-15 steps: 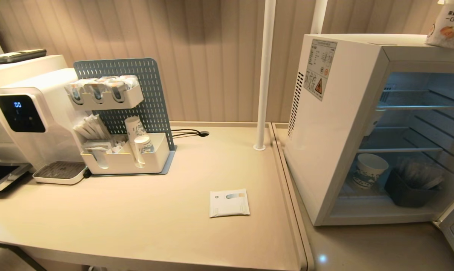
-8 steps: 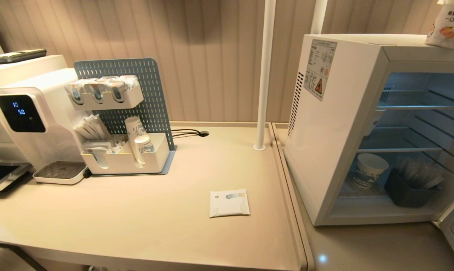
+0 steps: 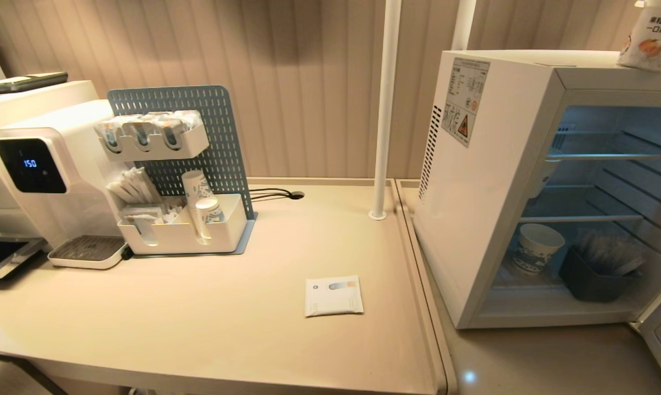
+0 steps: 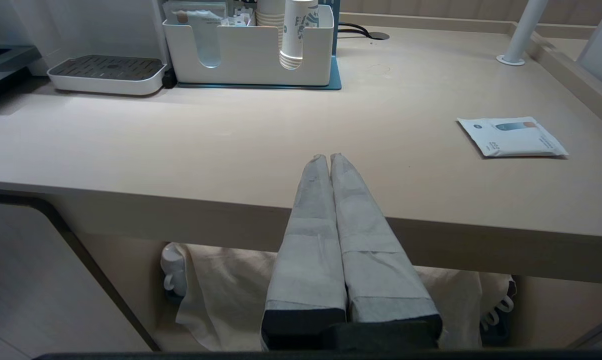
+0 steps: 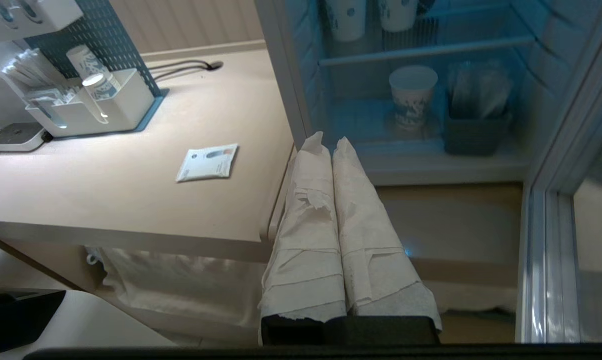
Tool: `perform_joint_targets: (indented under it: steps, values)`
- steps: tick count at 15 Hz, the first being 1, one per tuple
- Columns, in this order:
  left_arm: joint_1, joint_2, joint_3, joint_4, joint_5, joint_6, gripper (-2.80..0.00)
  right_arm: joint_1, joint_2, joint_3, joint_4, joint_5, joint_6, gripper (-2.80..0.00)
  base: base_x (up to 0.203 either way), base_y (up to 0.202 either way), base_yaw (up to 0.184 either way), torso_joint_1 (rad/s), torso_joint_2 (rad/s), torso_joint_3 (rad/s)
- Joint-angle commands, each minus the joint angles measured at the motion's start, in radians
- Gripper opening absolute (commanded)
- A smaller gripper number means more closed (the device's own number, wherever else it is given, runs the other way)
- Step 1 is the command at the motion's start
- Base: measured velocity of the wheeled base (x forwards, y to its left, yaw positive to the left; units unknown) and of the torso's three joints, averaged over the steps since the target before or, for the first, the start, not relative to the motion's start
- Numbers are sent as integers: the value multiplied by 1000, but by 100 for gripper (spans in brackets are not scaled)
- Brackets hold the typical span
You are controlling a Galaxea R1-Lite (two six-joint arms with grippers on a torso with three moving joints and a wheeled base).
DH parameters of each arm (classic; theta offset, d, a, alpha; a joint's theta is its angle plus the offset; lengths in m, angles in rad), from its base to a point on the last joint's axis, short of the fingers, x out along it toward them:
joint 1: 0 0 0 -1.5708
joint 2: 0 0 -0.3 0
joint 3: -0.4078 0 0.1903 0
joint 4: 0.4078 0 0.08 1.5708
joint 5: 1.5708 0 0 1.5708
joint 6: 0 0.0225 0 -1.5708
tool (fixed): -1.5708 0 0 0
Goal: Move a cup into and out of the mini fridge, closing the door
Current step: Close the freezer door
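The cup (image 3: 649,34) stands on top of the mini fridge (image 3: 489,181), at its front edge: white plastic, tapered, with printed text and an orange mark on its side. The fridge is a boxy white cabinet with a warning sticker on its left wall and thin clear shelves inside. Its door (image 5: 555,240) hangs open on the right, a pale frame around glass.

My right gripper (image 5: 328,142) hovers low in front of the open fridge, past the near right edge of the desk (image 3: 209,307), its paper-wrapped fingers pressed together on nothing. My left gripper (image 4: 328,159) is parked below the desk's near edge, fingers likewise clenched and empty.

As I judge it, the step in hand is closing the door. I should bring the right fingers behind the door's outer edge and sweep it shut in a smooth arc, pushing on the frame, not the glass. A blue-patterned paper cup (image 3: 536,248) and a dark bin (image 3: 593,277) sit well inside on the fridge floor, so they should not block the door.
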State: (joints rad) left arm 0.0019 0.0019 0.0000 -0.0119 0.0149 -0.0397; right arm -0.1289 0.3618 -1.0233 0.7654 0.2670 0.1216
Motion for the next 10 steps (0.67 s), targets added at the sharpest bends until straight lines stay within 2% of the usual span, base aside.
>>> perform_joint_targets:
  steps: [1, 3, 5, 8, 10]
  values:
    - [1, 0, 2, 0, 0, 0, -280, -27, -81, 54, -27, 32, -11, -280, 0, 0, 0, 0, 0, 0]
    - [1, 0, 2, 0, 0, 0, -280, 6, -72, 50, -60, 104, -16, -280, 0, 0, 0, 0, 0, 0]
    - [1, 0, 2, 0, 0, 0, -280, 64, -72, 76, -63, 112, -17, -280, 0, 0, 0, 0, 0, 0]
    - [1, 0, 2, 0, 0, -1, -280, 101, -204, 276, -125, 80, -62, -280, 0, 0, 0, 0, 0, 0]
    - [1, 0, 2, 1, 0, -2, -280, 113, -298, 492, -301, 18, -106, -280, 0, 0, 0, 0, 0, 0]
